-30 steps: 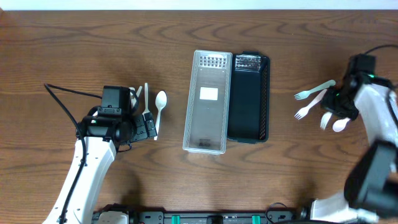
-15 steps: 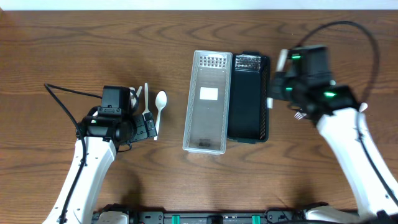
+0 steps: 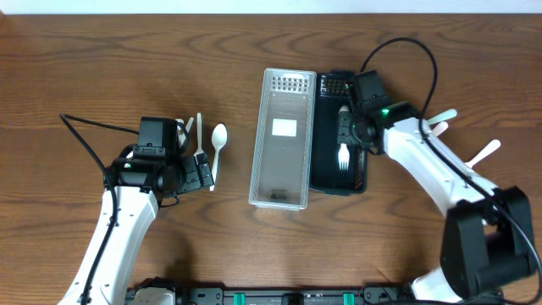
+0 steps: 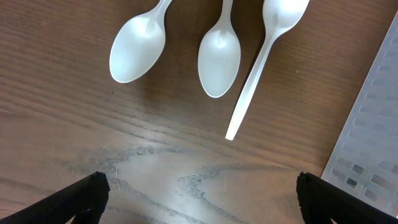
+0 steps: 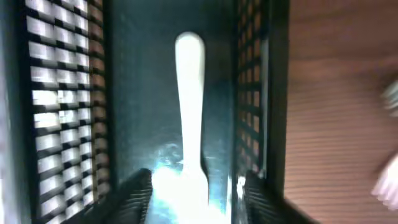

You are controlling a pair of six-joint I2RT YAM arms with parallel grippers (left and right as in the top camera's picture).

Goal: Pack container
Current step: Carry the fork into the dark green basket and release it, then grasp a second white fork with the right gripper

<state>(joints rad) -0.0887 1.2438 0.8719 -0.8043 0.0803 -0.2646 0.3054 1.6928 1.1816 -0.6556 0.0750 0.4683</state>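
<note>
Wood-grain tabletop (image 3: 102, 51) w/ two long bins at centre: black tray (image 3: 362, 174) and, touching its left wall, clear bin (image 3: 284, 169).

Right gripper (image 5: 196, 199) is held low over the tray's far half. White fork (image 3: 343, 155) lies lengthwise inside the tray, on its floor. In the wrist view the fingers (image 5: 134, 193) are spread to either side of the fork and nothing is pinched. Tines are lost in glare, so light contact can't be ruled out.

Judged step: fork delivered, release and exit to be finished.
- Jaws to be kept wide and raised straight up, so the fork isn't dragged or flipped.
- No sideways travel until the tips are above the tray's mesh walls, which sit close on both sides.
- Next pick is prob. to the tray's right, where a green fork (image 3: 436, 117) and a white utensil (image 3: 487, 151) lie well apart from it. Approach is best made along the handle, pinch at mid-handle.

Left gripper (image 4: 202, 196), beyond the clear bin on the tray's left, is wide open and empty. It hovers by three spoons (image 4: 219, 59) lying flat. None is packed yet, so the task is judged early.
</note>
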